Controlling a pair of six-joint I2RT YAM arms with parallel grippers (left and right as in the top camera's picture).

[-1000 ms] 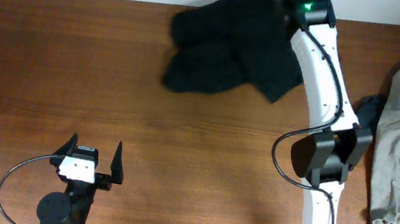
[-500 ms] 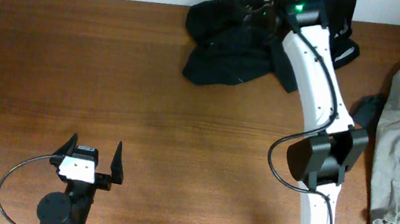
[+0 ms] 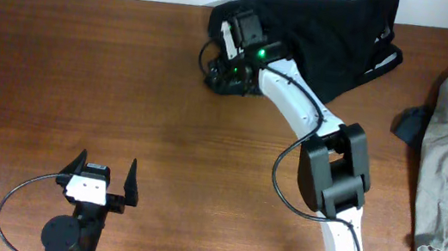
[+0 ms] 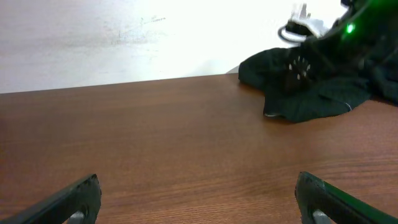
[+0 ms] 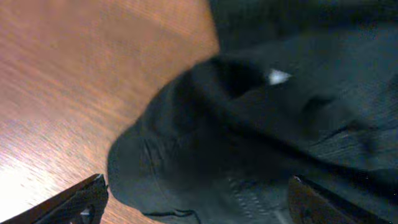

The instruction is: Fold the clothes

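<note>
Folding looks barely begun: the shorts [image 3: 331, 36] lie rumpled at the desk's [image 3: 82, 81] far edge. The right end effector [image 5: 202, 199] hovers released over them; the left end effector [image 3: 104, 169] waits released, empty.

Left pincer [image 4: 199, 208]: fingers [image 4: 78, 199] spread wide at the lower corners, only bare wood showing between them.
Table [image 4: 155, 137]: brown wood grain, running back to a white wall [image 4: 93, 37].
Clothes [image 4: 311, 99]: black crumpled heap lying on the table at the far right, near the wall.
Right arm [image 4: 364, 25]: dark, blurred, green light lit, over the clothes; whether it touches them cannot be told.
</note>
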